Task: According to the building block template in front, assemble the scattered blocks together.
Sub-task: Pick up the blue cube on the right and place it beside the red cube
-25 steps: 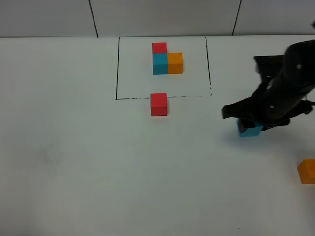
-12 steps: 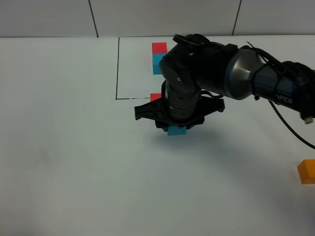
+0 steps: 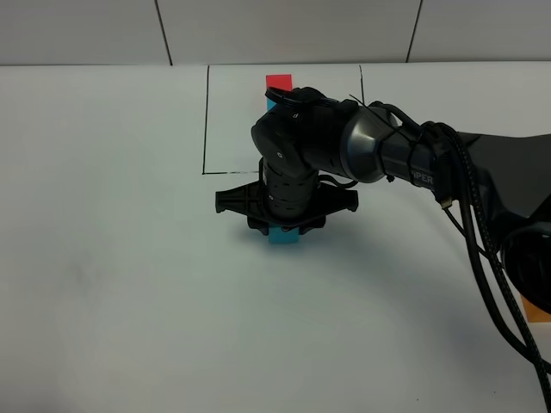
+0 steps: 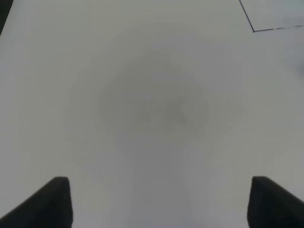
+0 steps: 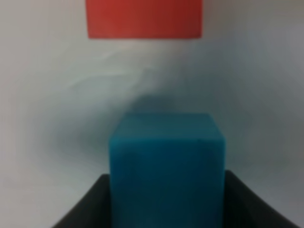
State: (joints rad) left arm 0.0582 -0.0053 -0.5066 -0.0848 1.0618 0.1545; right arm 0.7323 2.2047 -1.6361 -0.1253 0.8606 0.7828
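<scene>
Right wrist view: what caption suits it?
Tool gripping a blue cube, with a red cube beyond it on the white table.

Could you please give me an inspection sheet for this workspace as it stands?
Surface: white table with a black drawn rectangle.
Job's things: building block template mostly hidden by the right arm, only its red top showing; cyan cube in the grip, apart from the loose red cube.
Clutter: loose orange cube at the right edge of the table, partly hidden.
Grippers: right gripper shut on the cyan cube; left gripper open, holding nothing.
Cables: black cables run along the right arm.
Surroundings: pale wall panels behind the table.
</scene>
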